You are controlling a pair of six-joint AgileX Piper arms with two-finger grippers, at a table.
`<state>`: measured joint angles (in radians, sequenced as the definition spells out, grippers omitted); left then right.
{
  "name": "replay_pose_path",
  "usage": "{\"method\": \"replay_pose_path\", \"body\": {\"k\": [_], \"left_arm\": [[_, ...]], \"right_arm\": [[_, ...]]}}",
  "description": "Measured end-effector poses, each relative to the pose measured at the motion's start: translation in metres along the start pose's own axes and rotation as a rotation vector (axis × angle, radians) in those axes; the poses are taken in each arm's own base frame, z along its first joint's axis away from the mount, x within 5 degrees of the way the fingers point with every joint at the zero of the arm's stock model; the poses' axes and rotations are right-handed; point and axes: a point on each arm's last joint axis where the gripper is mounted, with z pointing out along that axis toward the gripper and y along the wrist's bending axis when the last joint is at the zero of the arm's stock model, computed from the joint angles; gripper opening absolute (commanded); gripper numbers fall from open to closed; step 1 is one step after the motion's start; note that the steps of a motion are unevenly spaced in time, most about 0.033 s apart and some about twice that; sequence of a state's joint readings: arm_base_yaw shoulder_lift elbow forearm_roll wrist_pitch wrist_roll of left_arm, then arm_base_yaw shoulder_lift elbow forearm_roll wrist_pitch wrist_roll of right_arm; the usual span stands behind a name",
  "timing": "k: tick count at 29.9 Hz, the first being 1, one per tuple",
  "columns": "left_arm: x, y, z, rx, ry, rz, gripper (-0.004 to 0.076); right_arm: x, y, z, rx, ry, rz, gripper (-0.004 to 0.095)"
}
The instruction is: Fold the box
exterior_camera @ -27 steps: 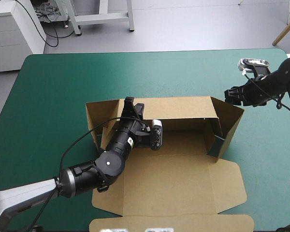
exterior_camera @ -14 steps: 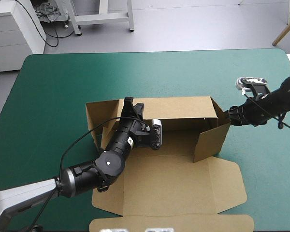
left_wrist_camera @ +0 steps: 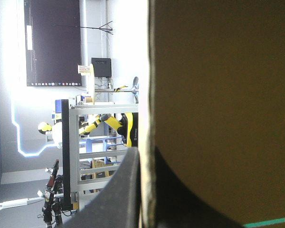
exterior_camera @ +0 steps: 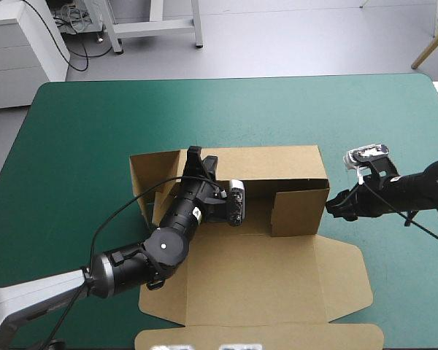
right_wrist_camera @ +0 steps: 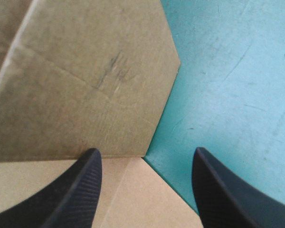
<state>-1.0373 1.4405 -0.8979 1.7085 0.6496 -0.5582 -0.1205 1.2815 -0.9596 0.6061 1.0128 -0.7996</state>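
box [exterior_camera: 277, 270] sits centred on the table [exterior_camera: 73, 146], back wall [exterior_camera: 277, 162] up; my left gripper [exterior_camera: 197, 159] is clamped on that wall at 10 o'clock, right gripper [exterior_camera: 334, 207] half open, seemingly touching the 3 o'clock side flap [exterior_camera: 299, 211] (light, stiff board, springy creases, so I'd grip edges near folds).

Grey floor [exterior_camera: 292, 36], white cabinet [exterior_camera: 18, 55]

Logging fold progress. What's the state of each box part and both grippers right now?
box: partly folded, open on top.
back wall: raised upright.
right end flap: folded inward, standing across the box's right end.
lid panel: flat on the table.
left gripper: shut on the back wall's top edge.
right gripper: open, at the box's right end.
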Motion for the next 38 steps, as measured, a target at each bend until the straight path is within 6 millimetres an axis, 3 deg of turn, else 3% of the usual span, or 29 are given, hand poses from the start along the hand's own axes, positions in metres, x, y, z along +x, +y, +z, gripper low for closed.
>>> {"method": "replay_pose_path", "body": {"k": [8, 27, 38], "left_arm": [[0.001, -0.001, 0.0, 0.001, 0.004, 0.002, -0.001], [0.001, -0.001, 0.0, -0.002, 0.006, 0.006, -0.001], [0.001, -0.001, 0.0, -0.002, 0.006, 0.006, -0.001]], "right_arm": [[0.001, 0.004, 0.004, -0.043, -0.031, -0.117, 0.0509], [0.009, 0.012, 0.003, -0.138, 0.051, -0.103, 0.0509], [0.0, 0.021, 0.008, -0.139, -0.006, -0.132, 0.0509]]}}
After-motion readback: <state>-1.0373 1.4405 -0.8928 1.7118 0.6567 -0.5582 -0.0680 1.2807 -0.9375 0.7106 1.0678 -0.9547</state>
